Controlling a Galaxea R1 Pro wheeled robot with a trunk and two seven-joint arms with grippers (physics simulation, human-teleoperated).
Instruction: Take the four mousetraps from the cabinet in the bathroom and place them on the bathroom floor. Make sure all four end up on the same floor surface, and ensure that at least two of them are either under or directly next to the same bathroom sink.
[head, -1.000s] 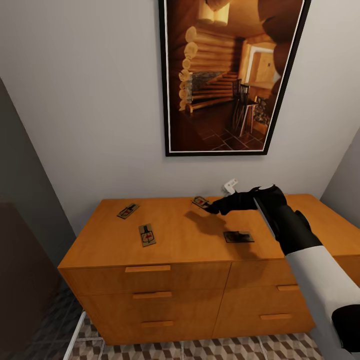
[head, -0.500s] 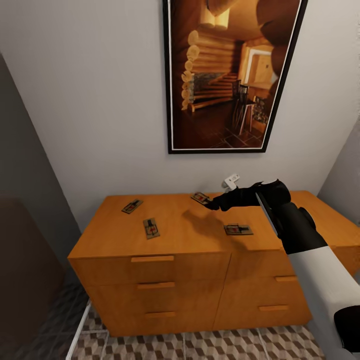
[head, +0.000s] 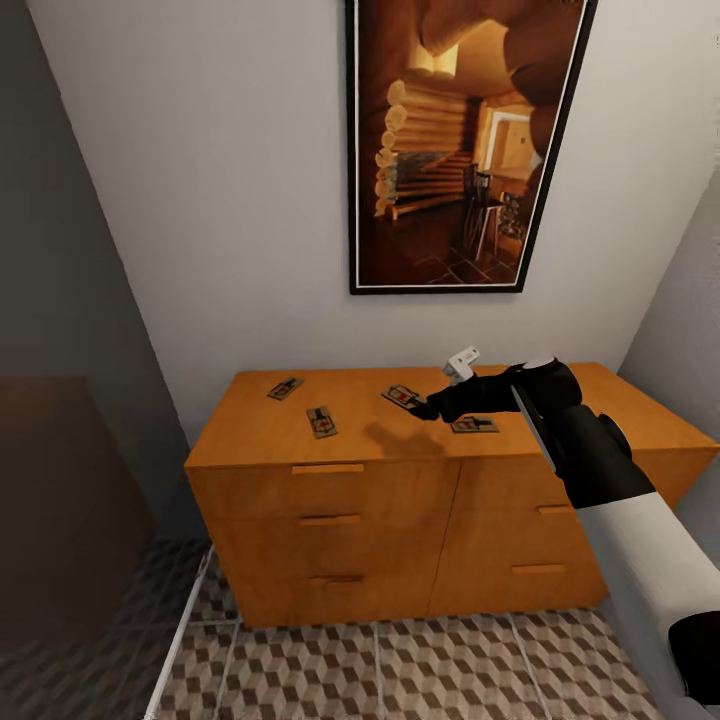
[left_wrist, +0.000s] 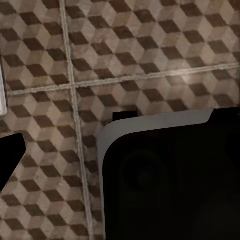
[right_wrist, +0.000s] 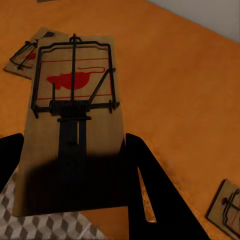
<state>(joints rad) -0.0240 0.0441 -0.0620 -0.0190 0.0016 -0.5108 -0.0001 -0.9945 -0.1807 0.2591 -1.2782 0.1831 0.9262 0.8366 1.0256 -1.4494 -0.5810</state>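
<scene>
The orange-brown cabinet (head: 400, 500) stands against the wall on the cube-patterned bathroom floor (head: 400, 670). My right gripper (head: 430, 408) is shut on one mousetrap (head: 403, 397), held slightly above the cabinet top; its shadow falls on the wood below. In the right wrist view this mousetrap (right_wrist: 75, 125) lies between the two dark fingers (right_wrist: 150, 190). Three more mousetraps lie on the top: one at the back left (head: 285, 388), one left of centre (head: 321, 421), one under my right wrist (head: 474, 424). The left wrist view looks down on floor tiles (left_wrist: 125, 50), with one finger (left_wrist: 10, 155) far out at the edge and nothing held.
A large framed picture (head: 460, 150) hangs on the wall above the cabinet. A dark partition (head: 70, 450) closes off the left side, with a pale floor strip (head: 185, 640) at its foot. Tiled floor lies open in front of the drawers. A grey wall (head: 690, 330) borders the right.
The whole view has pulled back from the cabinet, so the camera moved. My right gripper keeps hold of the mousetrap, which now hangs slightly above the cabinet top.
</scene>
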